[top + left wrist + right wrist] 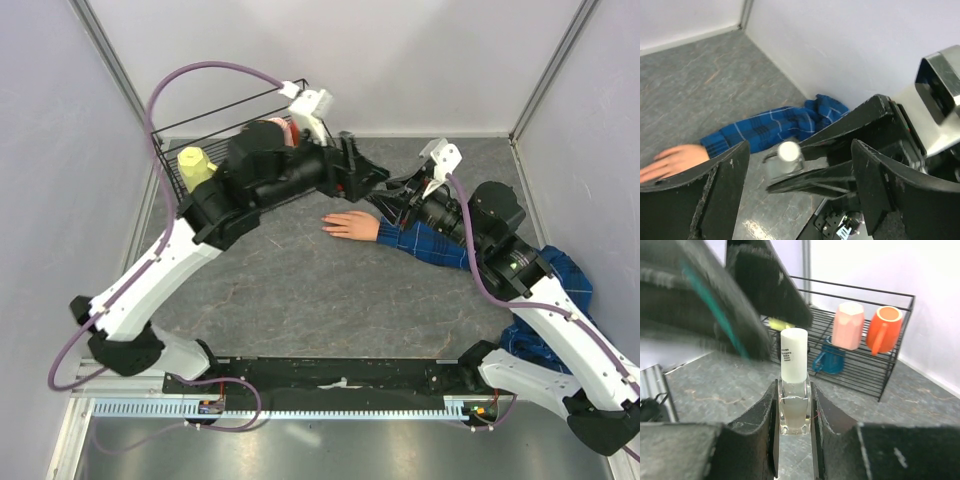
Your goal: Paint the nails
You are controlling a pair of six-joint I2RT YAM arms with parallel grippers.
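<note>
The peach-pink fake hand point(349, 225) lies flat on the grey table at the end of a blue plaid sleeve point(437, 246). Its nails are too small to make out. My right gripper point(793, 388) is shut on a small clear bottle point(793, 412) with a white cap point(793, 355) and holds it upright, high above the table. My left gripper point(800, 148) is open, its fingers point(722, 192) spread wide on either side of the cap point(788, 150) without touching it. In the top view the two grippers meet, left point(370, 181) and right point(397, 201).
A black wire rack point(176, 166) stands at the back left with a yellow mug point(196, 166). The right wrist view shows a pink mug point(849, 325), an orange mug point(883, 328) and a blue mug point(829, 360) in it. Walls close in on three sides.
</note>
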